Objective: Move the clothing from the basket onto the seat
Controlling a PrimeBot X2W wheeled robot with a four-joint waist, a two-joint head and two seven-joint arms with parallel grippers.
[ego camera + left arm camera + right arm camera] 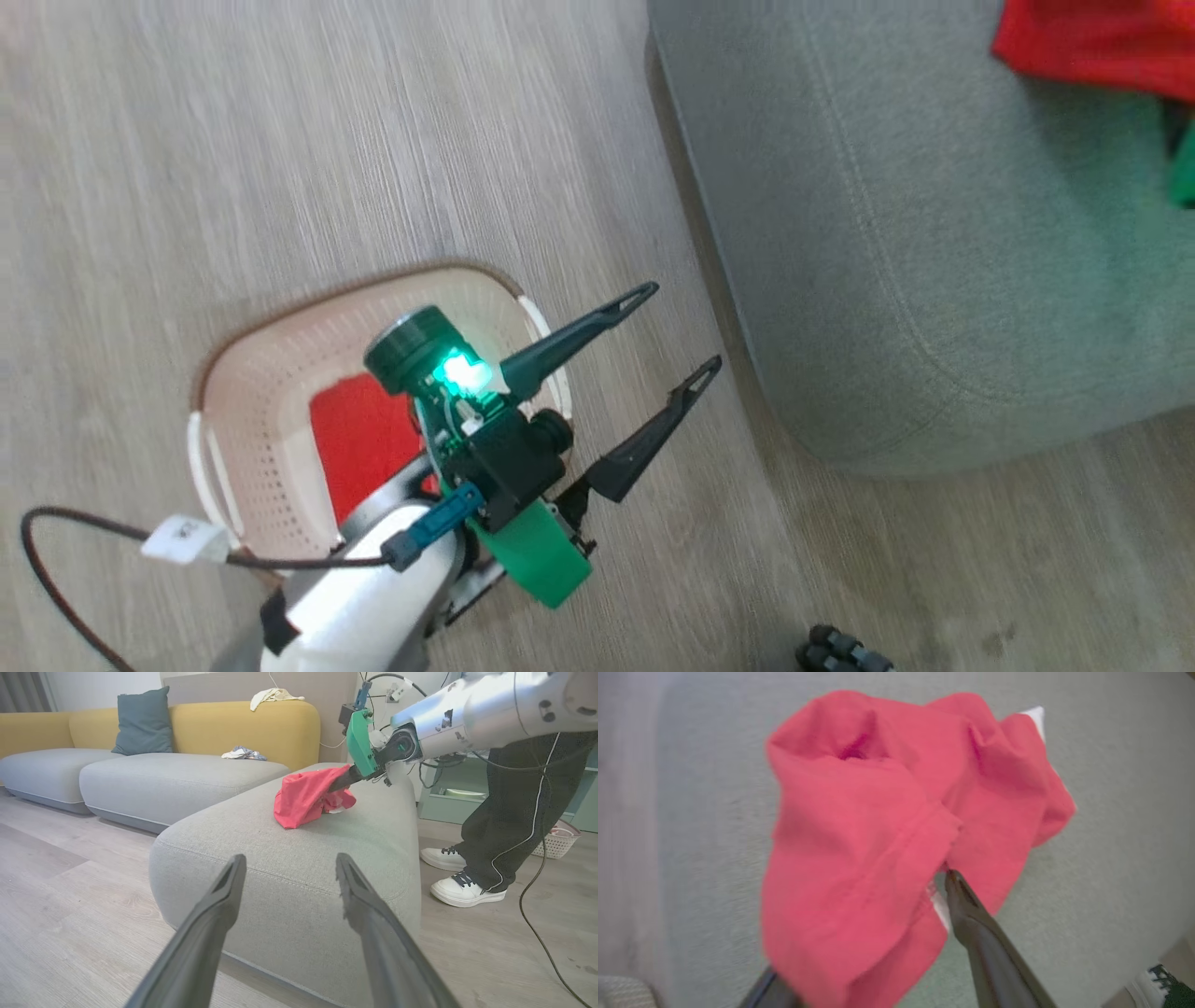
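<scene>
The cream basket stands on the wood floor with a red piece of clothing lying in it. My left gripper hovers over the basket's right rim, open and holding nothing, its fingers aimed at the grey seat. The left wrist view looks past the left gripper to the seat, where another red garment lies bunched with my right gripper in it. In the right wrist view that garment drapes over one finger of the open right gripper; the other finger is bare.
A person in dark trousers and white shoes stands just right of the seat. A yellow-backed sofa with a teal pillow lies behind. A second small basket and a loose cable are on the floor at right.
</scene>
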